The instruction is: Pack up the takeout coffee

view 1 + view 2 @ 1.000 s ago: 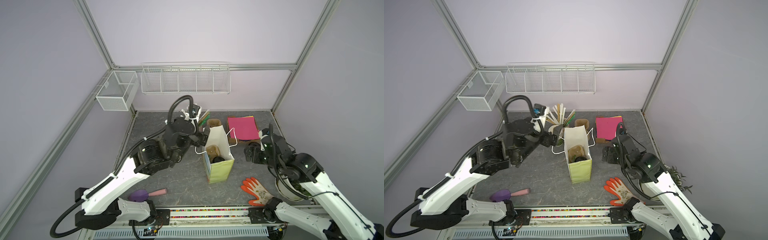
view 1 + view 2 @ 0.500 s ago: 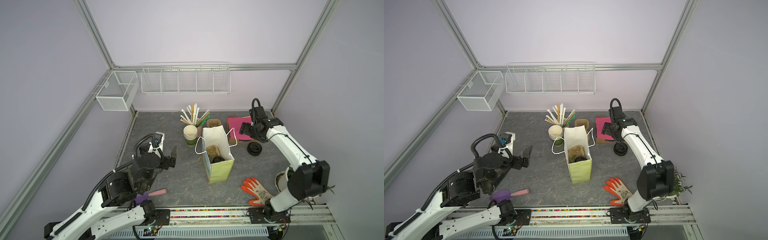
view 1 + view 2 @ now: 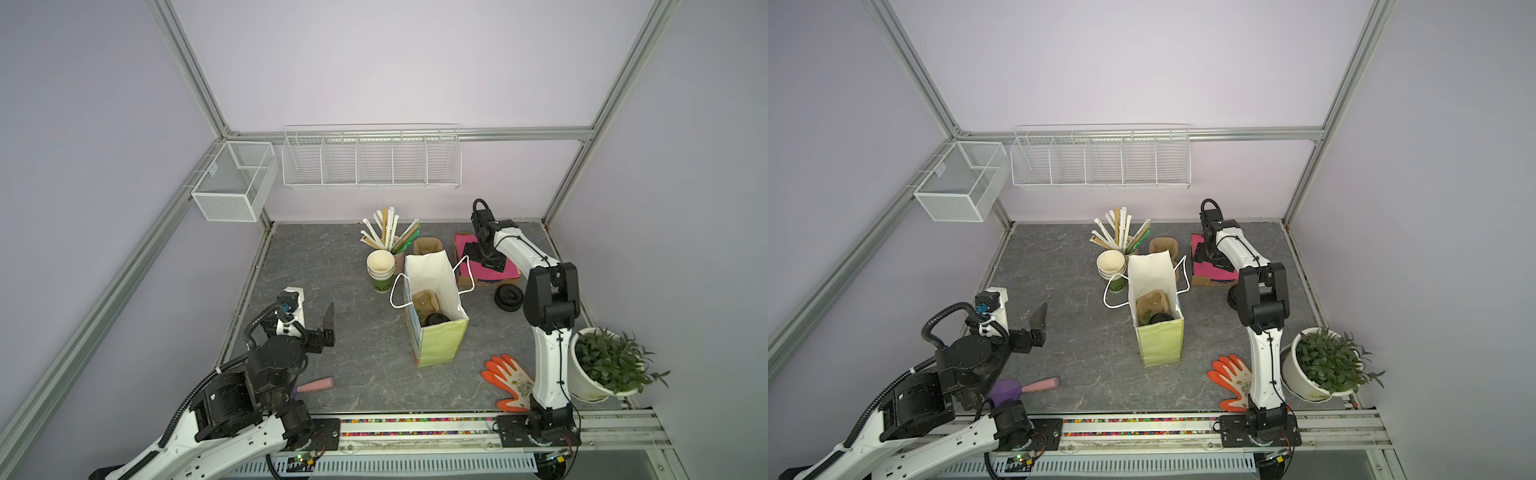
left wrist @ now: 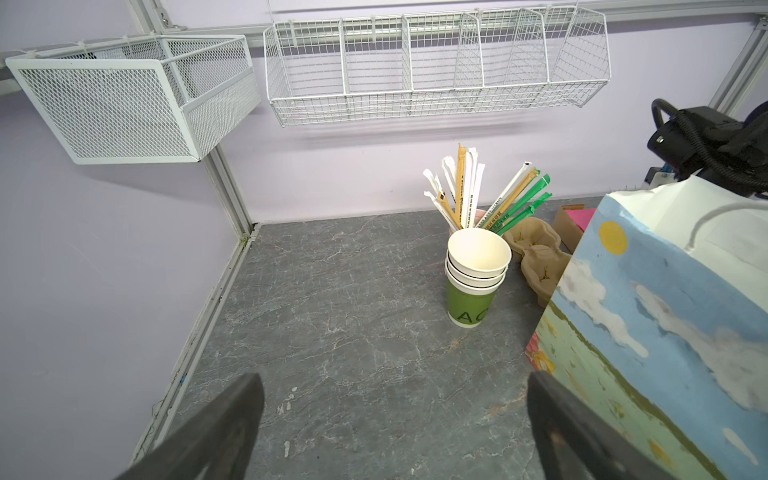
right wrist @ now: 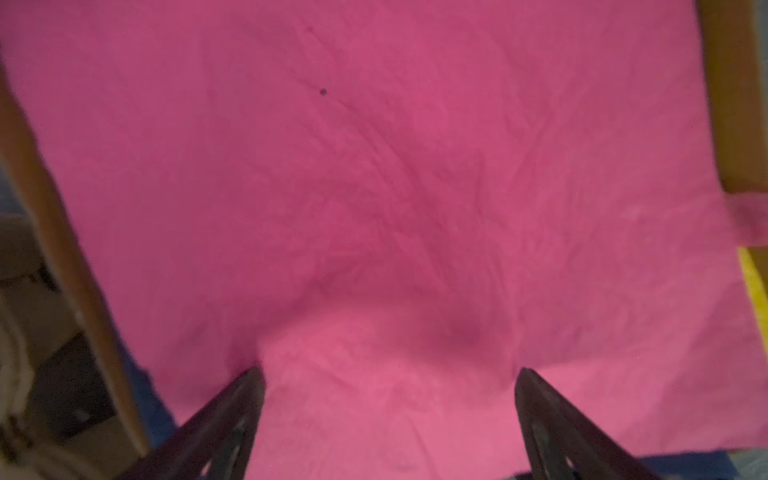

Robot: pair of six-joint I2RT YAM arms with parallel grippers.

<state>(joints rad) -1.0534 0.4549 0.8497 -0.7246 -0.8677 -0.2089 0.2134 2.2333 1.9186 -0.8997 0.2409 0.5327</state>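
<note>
The takeout coffee (image 3: 436,320) shows only as a round black lid deep inside the standing paper bag (image 3: 440,340), beside a brown cardboard carrier (image 3: 424,300); it appears the same way in both top views (image 3: 1160,319). My left gripper (image 3: 329,326) hovers open and empty over bare table, well left of the bag (image 4: 665,311). At the back right, my right gripper (image 3: 484,259) is open, pointing down close over a pink napkin stack (image 5: 374,166), with nothing between its fingers.
Stacked green cups (image 3: 380,270) and a holder of wrapped straws (image 3: 388,228) stand behind the bag, with another carrier (image 3: 426,245). A low black round thing (image 3: 508,297) lies by the right arm. An orange glove (image 3: 511,380), a potted plant (image 3: 606,361) and a pink-handled scoop (image 3: 316,384) sit along the front.
Over the second, the left arm pulled back from the bag to the front left. The right arm swung from the front right to the pink napkins at the back. Both grippers opened slightly wider.
</note>
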